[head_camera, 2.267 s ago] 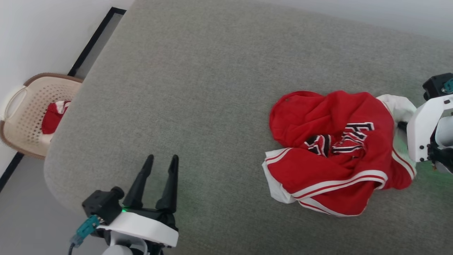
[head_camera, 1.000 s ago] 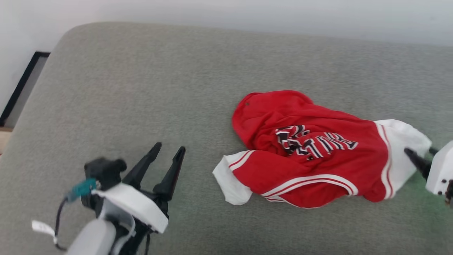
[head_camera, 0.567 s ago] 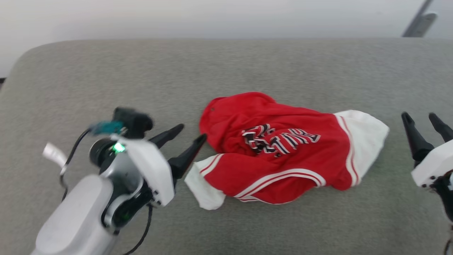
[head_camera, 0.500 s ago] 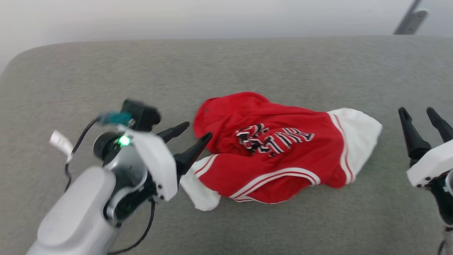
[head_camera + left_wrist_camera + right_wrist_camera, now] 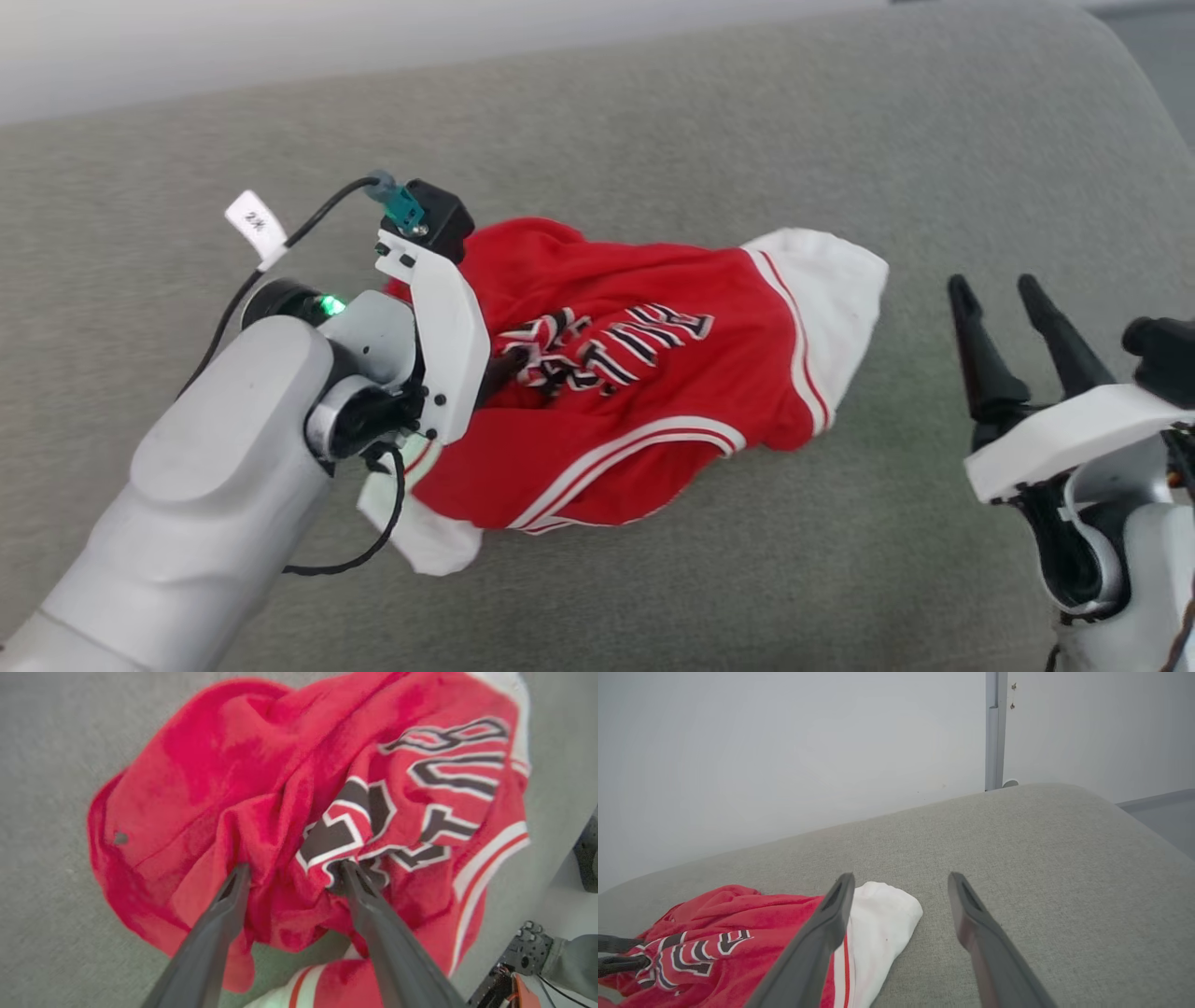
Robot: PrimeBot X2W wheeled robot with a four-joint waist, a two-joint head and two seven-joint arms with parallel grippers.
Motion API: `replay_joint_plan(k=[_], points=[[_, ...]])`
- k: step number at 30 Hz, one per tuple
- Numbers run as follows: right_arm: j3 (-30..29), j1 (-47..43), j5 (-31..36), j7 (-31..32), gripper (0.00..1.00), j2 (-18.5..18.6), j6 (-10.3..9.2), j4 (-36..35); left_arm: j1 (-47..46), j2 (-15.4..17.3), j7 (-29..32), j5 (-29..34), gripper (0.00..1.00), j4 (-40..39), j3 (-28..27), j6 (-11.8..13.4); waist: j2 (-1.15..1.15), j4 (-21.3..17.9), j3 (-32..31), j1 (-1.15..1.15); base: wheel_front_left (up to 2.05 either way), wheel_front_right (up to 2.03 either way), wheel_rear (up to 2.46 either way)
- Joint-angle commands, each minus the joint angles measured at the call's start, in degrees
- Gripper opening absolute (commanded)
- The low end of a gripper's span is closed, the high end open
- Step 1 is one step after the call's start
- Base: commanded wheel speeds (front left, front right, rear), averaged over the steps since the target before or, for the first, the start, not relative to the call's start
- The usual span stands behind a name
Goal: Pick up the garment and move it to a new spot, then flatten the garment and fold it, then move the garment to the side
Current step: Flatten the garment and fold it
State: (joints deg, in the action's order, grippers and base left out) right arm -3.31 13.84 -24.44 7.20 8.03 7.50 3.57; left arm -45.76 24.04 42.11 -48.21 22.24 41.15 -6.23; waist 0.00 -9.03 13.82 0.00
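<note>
Left pincer [image 5: 294, 868] spread open, tips sunk into the bunched garment [image 5: 672, 411]. Right pincer [image 5: 991, 285] open over bare grey cushion [image 5: 607, 121], white sleeve [image 5: 831, 280] edge near its left.

head: downward | left wrist: close | right wrist: low, far | shared: garment [image 5: 653, 411]

Plain indoor room, grey fabric-padded surface [image 5: 653, 112], bare white wall [image 5: 784, 742], grey post [image 5: 992, 728] behind

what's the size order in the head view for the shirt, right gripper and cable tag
1. shirt, clearly largest
2. right gripper, likely nearer the camera, so it looks bigger
3. cable tag, smallest
</note>
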Motion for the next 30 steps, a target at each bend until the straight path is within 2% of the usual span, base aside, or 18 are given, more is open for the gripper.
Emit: replay_joint_plan(k=[1,4,11,12,13,23,30], points=[[0.59,0.89,-0.42,-0.58,1.00,-0.21,-0.02,-0.21,-1.15,-0.29,1.61,1.39,1.00,2.78,1.06,0.73,0.00,-2.26,2.17,0.00,0.00,0.00,0.00],[1.89,1.34,-2.10,-0.98,1.00,-0.84,-0.01,-0.03,-2.99,-0.57,4.03,3.91,1.00,8.13,3.47,1.65,0.00,-3.42,3.39,0.00,0.00,0.00,0.00],[3.38,2.51,-3.33,-2.44,1.00,-0.36,-0.02,0.67,-3.48,-2.34,5.69,5.71,1.00,17.28,7.09,0.79,0.00,-4.39,4.68,0.00,0.00,0.00,0.00],[3.54,2.73,-3.48,-2.69,1.00,-0.24,-0.02,0.81,-3.57,-2.65,5.42,5.45,0.29,18.23,7.34,0.44,0.00,-4.43,4.80,0.00,0.00,0.00,0.00],[3.64,2.94,-3.67,-2.94,1.00,-0.16,-0.02,0.87,-3.95,-2.67,4.90,5.50,0.00,19.00,7.49,0.29,0.00,-4.43,4.90,0.00,0.00,0.00,0.00],[2.33,1.93,-4.01,-4.08,1.00,0.30,-0.01,1.49,-13.31,0.89,0.19,7.05,0.00,17.58,8.53,-1.02,0.00,-3.04,3.68,0.00,0.00,0.00,0.00],[2.74,1.36,-4.18,-3.36,1.00,-0.18,-0.02,0.74,-21.76,3.04,-8.83,9.63,0.00,14.56,14.27,-1.17,0.00,-3.46,3.50,0.00,0.00,0.00,0.00]])
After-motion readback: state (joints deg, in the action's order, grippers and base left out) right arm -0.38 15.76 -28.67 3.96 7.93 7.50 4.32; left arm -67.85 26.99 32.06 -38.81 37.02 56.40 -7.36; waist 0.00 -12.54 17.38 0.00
